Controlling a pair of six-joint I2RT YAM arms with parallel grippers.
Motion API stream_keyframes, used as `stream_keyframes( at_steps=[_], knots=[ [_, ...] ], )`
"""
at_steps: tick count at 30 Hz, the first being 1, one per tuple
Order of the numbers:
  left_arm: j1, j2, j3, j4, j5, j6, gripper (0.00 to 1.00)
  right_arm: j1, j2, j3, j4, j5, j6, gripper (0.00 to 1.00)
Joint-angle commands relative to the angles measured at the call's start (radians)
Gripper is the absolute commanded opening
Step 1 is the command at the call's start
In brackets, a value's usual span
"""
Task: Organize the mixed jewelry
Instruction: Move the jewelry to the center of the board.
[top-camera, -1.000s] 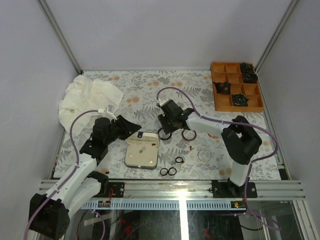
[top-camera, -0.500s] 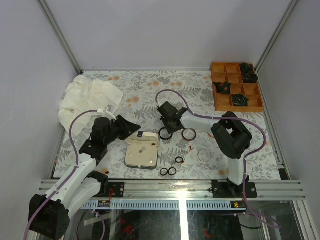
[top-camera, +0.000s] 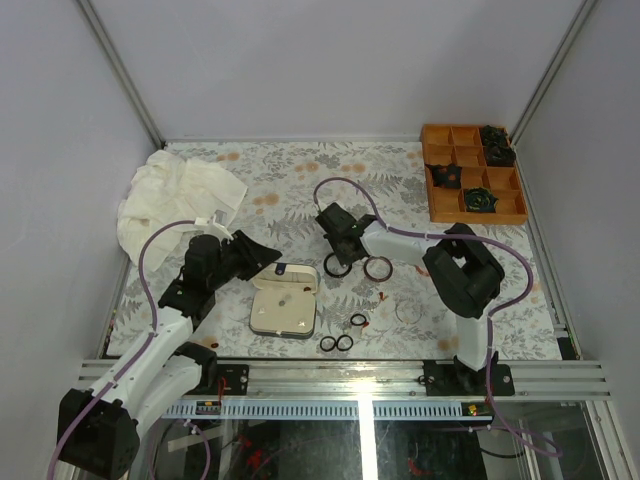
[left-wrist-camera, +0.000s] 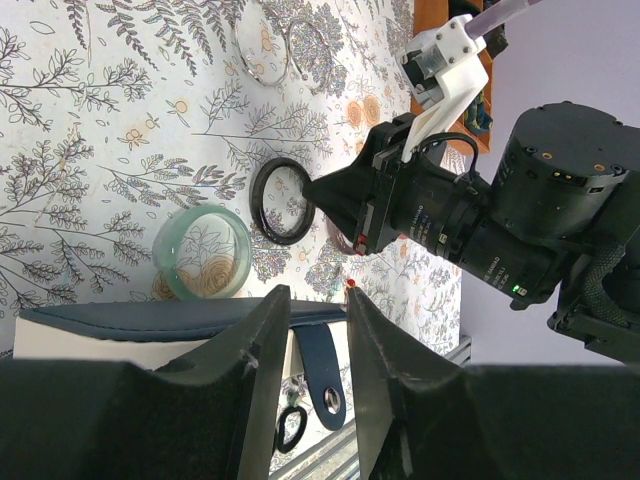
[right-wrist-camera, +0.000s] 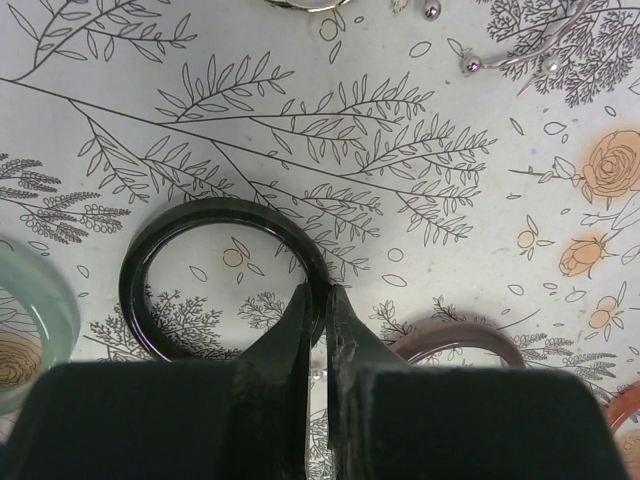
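Observation:
The mixed jewelry lies loose on the flowered mat. My right gripper (top-camera: 338, 252) is shut on the right rim of a large black ring (right-wrist-camera: 215, 212), which lies flat on the mat (top-camera: 336, 266). A brown ring (top-camera: 377, 268) lies just right of it, and a pale green hoop (right-wrist-camera: 38, 290) just left. Small black rings (top-camera: 336, 343) and tiny red bits (top-camera: 382, 296) lie nearer the front, with a thin clear hoop (top-camera: 408, 310) to their right. My left gripper (left-wrist-camera: 318, 300) hangs open over the hinged case (top-camera: 285, 302), the case's dark strap (left-wrist-camera: 325, 365) showing between the fingers.
An orange divided tray (top-camera: 473, 200) with dark pieces stands at the back right. A crumpled white cloth (top-camera: 175, 195) lies at the back left. Thin silver hoops (left-wrist-camera: 262, 55) and small studs (right-wrist-camera: 432, 10) lie beyond the black ring. The metal rail (top-camera: 350, 375) runs along the near edge.
My right gripper's jaws have closed onto the black ring's rim, and the right arm's elbow has swung in toward the left. The left arm has not moved.

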Motion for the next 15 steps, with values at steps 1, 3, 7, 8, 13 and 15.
stream_keyframes(
  at_steps=[1, 3, 7, 8, 13, 15],
  knots=[
    [-0.005, -0.015, 0.023, -0.029, -0.012, 0.023, 0.29, -0.006, -0.077, 0.049, -0.002, 0.013, -0.014, 0.00],
    [-0.005, -0.015, 0.021, -0.030, -0.011, 0.023, 0.29, -0.006, -0.092, 0.043, 0.013, -0.007, -0.018, 0.00],
    [-0.006, -0.014, 0.021, -0.028, -0.012, 0.024, 0.29, 0.003, -0.116, 0.036, 0.037, -0.042, -0.026, 0.00],
    [-0.006, -0.014, 0.021, -0.028, -0.011, 0.023, 0.29, 0.008, -0.119, 0.038, 0.040, -0.051, -0.030, 0.00],
    [-0.006, -0.013, 0.020, -0.027, -0.013, 0.023, 0.29, 0.042, -0.107, 0.059, 0.046, -0.062, -0.034, 0.00],
    [-0.006, -0.015, 0.019, -0.027, -0.012, 0.023, 0.29, 0.057, -0.090, 0.074, 0.045, -0.066, -0.033, 0.00]
  ],
)
